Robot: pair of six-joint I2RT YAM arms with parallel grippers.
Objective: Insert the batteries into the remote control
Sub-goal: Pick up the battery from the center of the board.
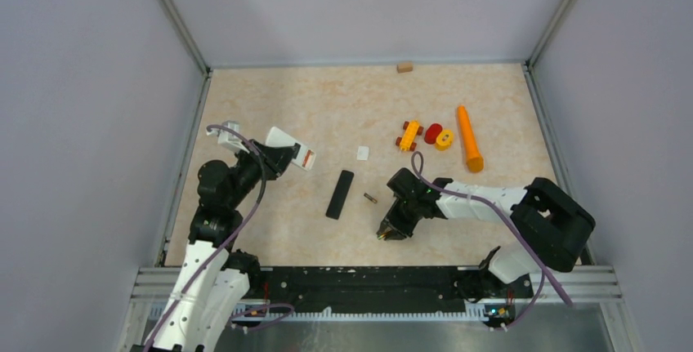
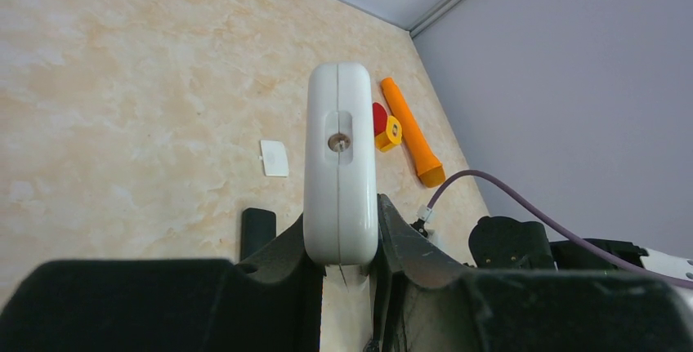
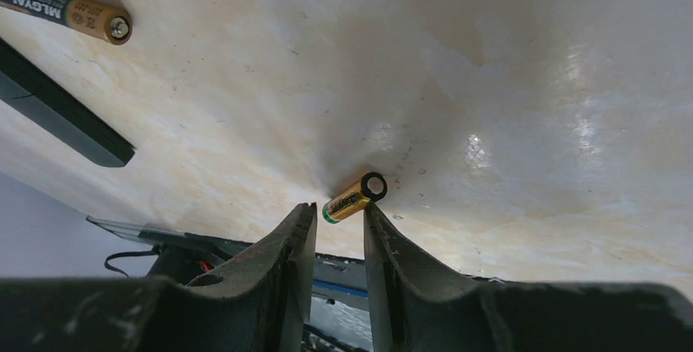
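The beige marbled table top (image 1: 327, 107) looks like smooth laminate with a soft sheen, finely scuffed. The small gold-and-black cylindrical battery (image 3: 353, 198) wears a glossy, metallic-looking wrap; a second such battery (image 3: 65, 11) shows a bright bare-metal end cap. The white rounded remote control (image 2: 341, 172) is smooth, semi-gloss plastic. The slim black bar (image 1: 340, 194) looks like matt plastic. The small tan block (image 1: 404, 67) looks like bare wood. The right gripper (image 3: 337, 209) has matt black, faintly grainy fingers (image 3: 286, 278).

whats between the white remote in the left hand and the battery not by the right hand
The slim black bar, lying flat just left of that battery; the top view shows it.
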